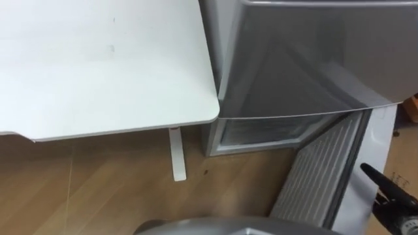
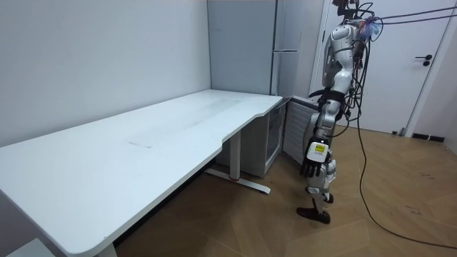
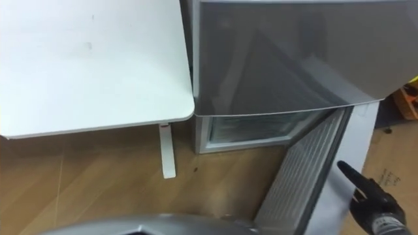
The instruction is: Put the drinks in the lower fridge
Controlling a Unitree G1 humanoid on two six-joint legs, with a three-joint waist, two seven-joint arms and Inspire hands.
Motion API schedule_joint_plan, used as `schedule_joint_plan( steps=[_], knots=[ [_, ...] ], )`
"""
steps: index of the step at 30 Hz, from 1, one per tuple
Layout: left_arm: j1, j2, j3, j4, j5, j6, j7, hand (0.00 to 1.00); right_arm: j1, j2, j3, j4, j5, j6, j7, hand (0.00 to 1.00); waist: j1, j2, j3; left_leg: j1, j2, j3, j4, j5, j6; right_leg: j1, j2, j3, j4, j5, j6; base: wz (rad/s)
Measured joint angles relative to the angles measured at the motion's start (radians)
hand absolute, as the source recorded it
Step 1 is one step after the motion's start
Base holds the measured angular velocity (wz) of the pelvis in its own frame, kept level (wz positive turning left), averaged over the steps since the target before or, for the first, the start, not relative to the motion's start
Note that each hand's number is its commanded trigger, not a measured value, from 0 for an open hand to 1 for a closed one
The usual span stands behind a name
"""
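The fridge (image 1: 313, 59) is seen at upper right of the eye views, with its upper door (image 3: 281, 52) closed. The lower compartment (image 1: 261, 130) is seen open below it, mid frame; a clear drawer can be seen inside. The lower door (image 1: 320, 176) is swung out toward lower right, its ribbed inner face turned to the camera. The white worktop (image 1: 98, 65) is seen at upper left, its rounded corner just beside the fridge. One leg (image 1: 176, 153) is planted on the wood floor (image 1: 85, 189) below that corner. The right hand (image 3: 372, 202) is seen at lower right, just past the outer edge of the lower door; whether it touches the door cannot be told. Its fingers (image 3: 349, 175) are apart and relaxed, one held straight toward upper left, clamped on nothing. In the room view the robot is shown standing right of centre, at the free end of the open lower door and faced toward the fridge. The worktop is stretched out to lower left. The left hand (image 2: 311, 158) is hung low at its side, in front of the door edge; it is open.
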Motion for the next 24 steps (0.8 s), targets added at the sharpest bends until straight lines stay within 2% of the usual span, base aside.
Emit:
schedule_joint_plan(
  steps=[4,5,7,8,12,15,17,19,24],
  knots=[
    [-0.011,-0.005,-0.02,0.001,-0.025,-0.012,0.005,0.0,0.003,0.035,0.035,0.0,0.063,0.0,0.066,0.0,0.015,-0.002,0.0009,0.003,-0.001,-0.001,0.0,0.0,0.0,0.005,0.002,0.006,-0.001,-0.001,0.001,0.0],
    [-0.013,-0.008,-0.034,0.001,-0.027,-0.016,0.006,0.0,0.004,0.043,0.04,0.001,0.062,-0.013,0.067,0.0,0.02,0.001,0.0041,0.008,-0.003,-0.001,-0.001,0.0,0.0,0.008,-0.001,0.002,-0.001,-0.001,0.002,0.0],
    [-0.012,-0.009,-0.048,0.005,-0.027,-0.02,0.015,0.0,0.004,0.053,0.052,0.002,0.057,-0.026,0.067,0.0,0.021,-0.006,0.0057,0.015,-0.003,0.0,-0.003,0.0,0.001,0.014,-0.002,0.002,-0.002,-0.001,0.003,0.0],
    [-0.016,-0.012,-0.06,0.012,-0.028,-0.026,0.022,0.0,0.004,0.065,0.063,0.002,0.054,-0.039,0.067,0.0,0.021,-0.002,0.0016,0.015,-0.002,-0.001,-0.003,-0.001,0.0,0.016,0.0,0.001,-0.003,-0.001,0.003,0.0],
    [-0.022,-0.028,-0.097,0.02,-0.034,-0.033,0.026,0.0,0.003,0.073,0.111,-0.005,0.059,-0.075,0.065,0.0,0.032,-0.003,0.0021,0.004,0.002,-0.002,0.001,-0.003,-0.001,0.009,0.002,0.002,0.0,0.002,0.0,-0.06],
    [-0.033,-0.039,-0.137,0.02,-0.027,-0.032,0.032,0.0,0.004,0.076,0.171,-0.033,0.067,-0.098,0.041,0.0,0.06,0.0,0.0039,-0.007,0.007,0.001,0.001,-0.003,-0.001,0.001,0.01,0.013,-0.002,0.018,-0.006,-0.24],
    [-0.035,-0.036,-0.195,0.019,-0.025,-0.032,0.031,0.0,0.004,0.075,0.239,-0.049,0.09,-0.134,0.021,0.0,0.085,0.005,0.0073,-0.009,0.012,0.0,0.002,-0.006,-0.003,-0.004,0.014,0.006,-0.005,0.031,-0.007,-0.28],
    [-0.041,-0.038,-0.216,0.019,-0.017,-0.03,0.029,0.0,0.017,0.083,0.278,-0.108,0.093,-0.158,-0.014,0.0,0.092,0.011,0.01,-0.021,0.017,-0.009,0.021,-0.016,-0.004,-0.006,0.017,0.001,-0.006,0.034,-0.008,-0.1],
    [-0.057,-0.039,-0.251,0.019,0.024,-0.027,0.028,0.0,0.029,0.102,0.336,-0.159,0.113,-0.221,-0.091,0.0,0.102,0.02,0.0094,-0.028,0.02,-0.006,0.032,-0.017,-0.005,-0.008,0.022,0.006,-0.016,0.044,-0.012,-0.06]
  ],
)
